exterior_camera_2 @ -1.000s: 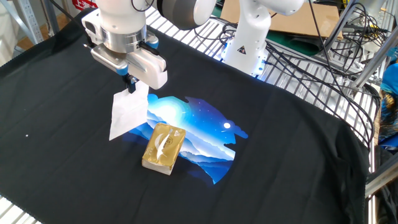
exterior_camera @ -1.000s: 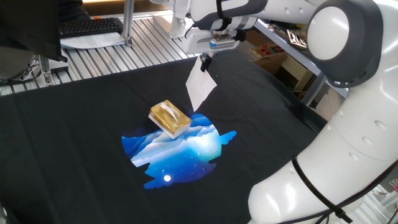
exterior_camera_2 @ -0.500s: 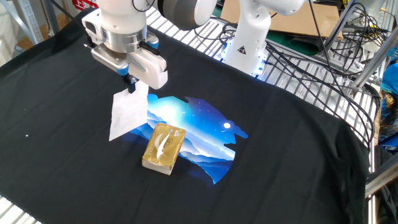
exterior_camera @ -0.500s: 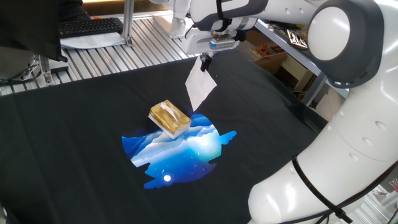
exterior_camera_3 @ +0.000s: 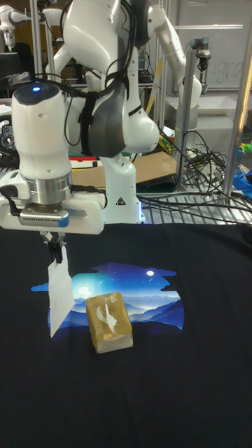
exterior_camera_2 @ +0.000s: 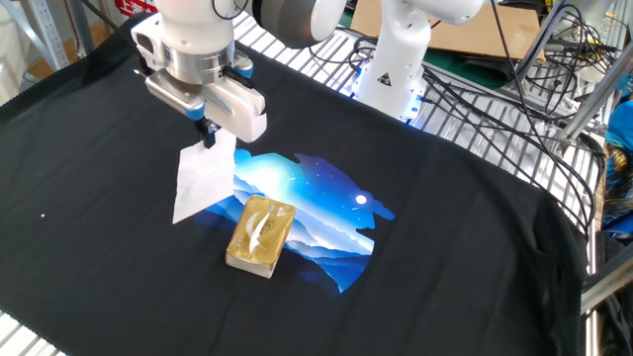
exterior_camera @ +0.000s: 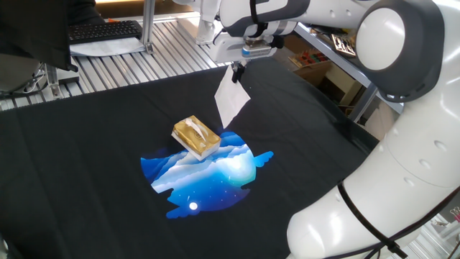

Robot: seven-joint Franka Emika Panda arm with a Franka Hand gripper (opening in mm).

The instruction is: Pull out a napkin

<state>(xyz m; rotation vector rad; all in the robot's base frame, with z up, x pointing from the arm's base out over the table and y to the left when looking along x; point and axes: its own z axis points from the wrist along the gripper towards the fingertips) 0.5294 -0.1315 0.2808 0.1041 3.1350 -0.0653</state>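
The white robot arm's two-finger tool (exterior_camera: 238, 70) (exterior_camera_2: 207, 133) (exterior_camera_3: 55, 248) hangs above the bench (exterior_camera: 86, 208) (exterior_camera_2: 475, 257) (exterior_camera_3: 203, 392), which is covered by a black cloth printed with a blue night-sky landscape (exterior_camera: 215, 173) (exterior_camera_2: 316, 198) (exterior_camera_3: 150, 294). Its fingers are pinched together on the top corner of the thin, limp white paper napkin (exterior_camera: 231, 103) (exterior_camera_2: 202, 177) (exterior_camera_3: 59, 297). The sheet dangles straight down from the tool, fully clear of the small golden-yellow rectangular tissue pack (exterior_camera: 196, 137) (exterior_camera_2: 261, 233) (exterior_camera_3: 108, 322). In the tall fixed view the napkin hangs just left of the pack, its lower edge close to the cloth; whether it touches cannot be told. The pack lies flat on the blue print.
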